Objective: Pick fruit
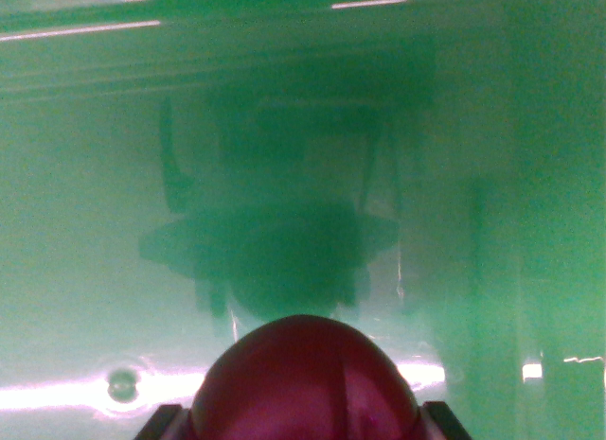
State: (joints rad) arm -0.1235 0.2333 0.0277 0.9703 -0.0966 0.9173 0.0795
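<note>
A dark red round fruit fills the bottom middle of the wrist view. It sits between my gripper's two black fingertips, whose corners show at the bottom left and bottom right. My gripper is shut on the fruit. Below it lies a glossy green surface, blurred and very close, with the dark reflection or shadow of the gripper and arm in the middle.
The green surface has a raised wall or rim across the top and a vertical edge on the wrist view's right. Bright light streaks glint on it at the lower left and right.
</note>
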